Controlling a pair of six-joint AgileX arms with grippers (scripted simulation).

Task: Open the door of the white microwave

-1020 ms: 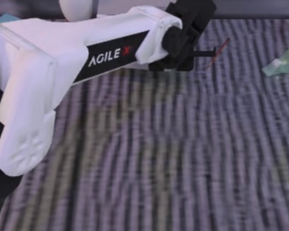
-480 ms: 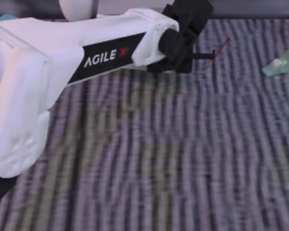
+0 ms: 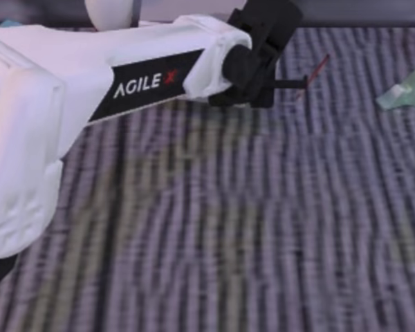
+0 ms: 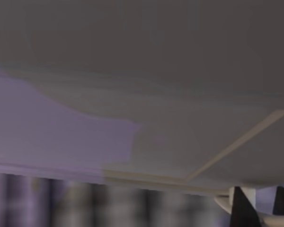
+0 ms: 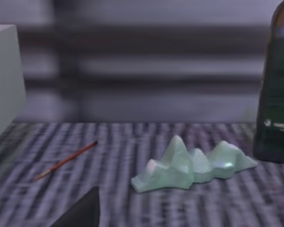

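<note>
The door fills the left wrist view from very close: a grey window with a pale frame line. At its edge is the white handle, and my left gripper is shut on it, a dark finger on either side. From above, the left gripper is at the table's far middle. The arm hides the door there. The white microwave shows as a white box side in the right wrist view. My right gripper is parked and open, with one fingertip showing.
A red pencil lies just right of the left gripper. A mint-green jagged object sits at the far right. A dark green bottle stands beyond it. The striped purple tablecloth covers the whole table.
My left arm has swung toward the table's left. Its black wrist has shifted slightly left and toward the near edge. The pencil and the mint object have not moved.
</note>
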